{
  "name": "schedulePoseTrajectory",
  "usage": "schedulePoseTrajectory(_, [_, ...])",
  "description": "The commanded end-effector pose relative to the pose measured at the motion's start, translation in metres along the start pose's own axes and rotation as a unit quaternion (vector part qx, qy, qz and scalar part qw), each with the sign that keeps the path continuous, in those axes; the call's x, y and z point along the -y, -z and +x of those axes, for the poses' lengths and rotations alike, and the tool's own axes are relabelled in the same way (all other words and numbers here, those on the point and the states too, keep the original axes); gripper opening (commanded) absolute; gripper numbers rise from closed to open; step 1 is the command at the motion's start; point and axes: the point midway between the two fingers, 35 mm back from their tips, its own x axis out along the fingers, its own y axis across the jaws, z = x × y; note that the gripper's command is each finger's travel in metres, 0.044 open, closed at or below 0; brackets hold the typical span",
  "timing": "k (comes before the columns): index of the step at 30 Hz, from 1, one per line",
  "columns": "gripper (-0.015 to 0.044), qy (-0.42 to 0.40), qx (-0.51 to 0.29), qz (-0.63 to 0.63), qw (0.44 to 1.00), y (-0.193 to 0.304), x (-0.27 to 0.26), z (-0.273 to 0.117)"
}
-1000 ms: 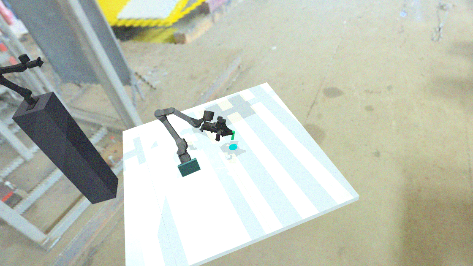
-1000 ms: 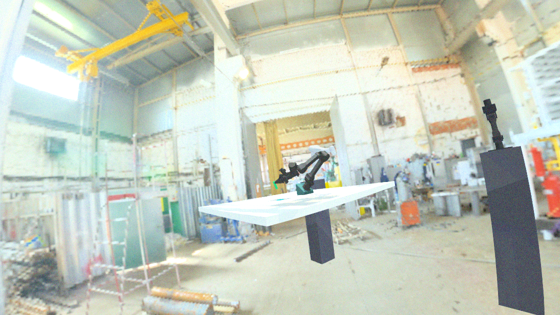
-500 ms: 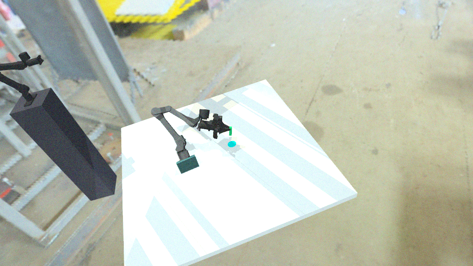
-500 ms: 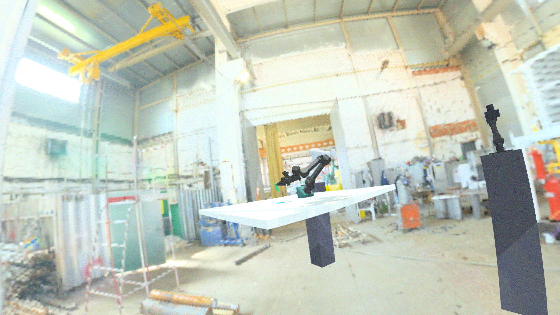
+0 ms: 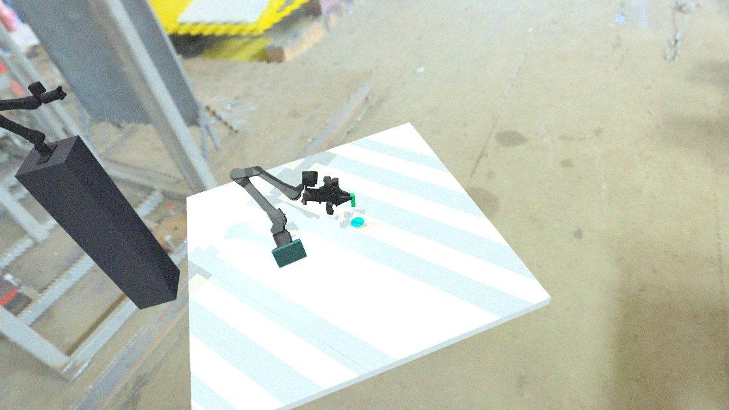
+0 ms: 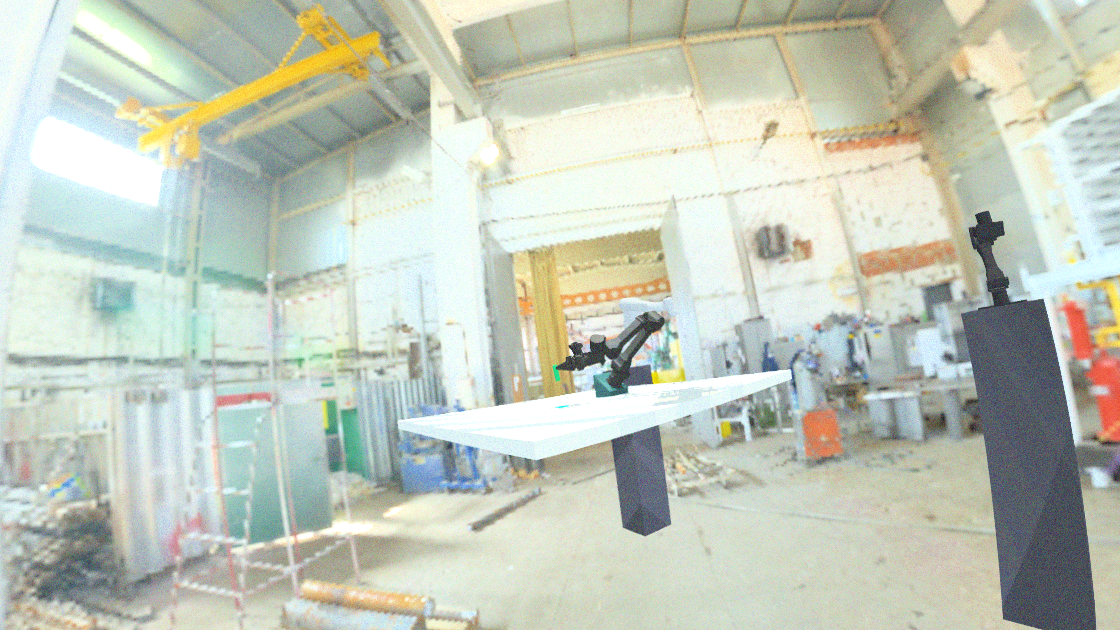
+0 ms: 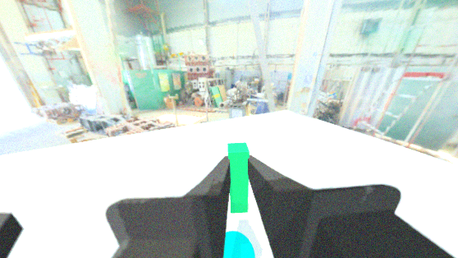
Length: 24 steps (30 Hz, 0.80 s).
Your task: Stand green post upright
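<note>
The green post (image 5: 353, 202) (image 6: 557, 375) (image 7: 239, 181) is held near its upper end between my fingertips and hangs about upright in the air, its lower end pointing down. My gripper (image 5: 350, 198) (image 6: 559, 367) (image 7: 237, 160) is shut on it, with the fingers about level above the table. The cyan circle (image 5: 357, 222) (image 6: 563, 406) (image 7: 238, 246) lies flat on the table, below the post and apart from it. In the wrist view the fingers hide part of the circle.
The white table (image 5: 346, 306) (image 6: 501, 442) has striped shadows across it. My arm's teal base (image 5: 289, 253) (image 6: 604, 384) stands on it. A second arm stands away from the table on a dark pillar (image 5: 96, 218) (image 6: 1026, 454).
</note>
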Motion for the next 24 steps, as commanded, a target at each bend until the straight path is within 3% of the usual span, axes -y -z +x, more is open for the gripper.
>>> schedulePoseTrajectory(1, [0.0023,-0.007,0.015,0.011,1.000,-0.0021,-0.0003,-0.0051])
schedulePoseTrajectory(24, [0.0023,-0.012,0.025,0.019,0.999,0.0006,-0.0007,-0.0069])
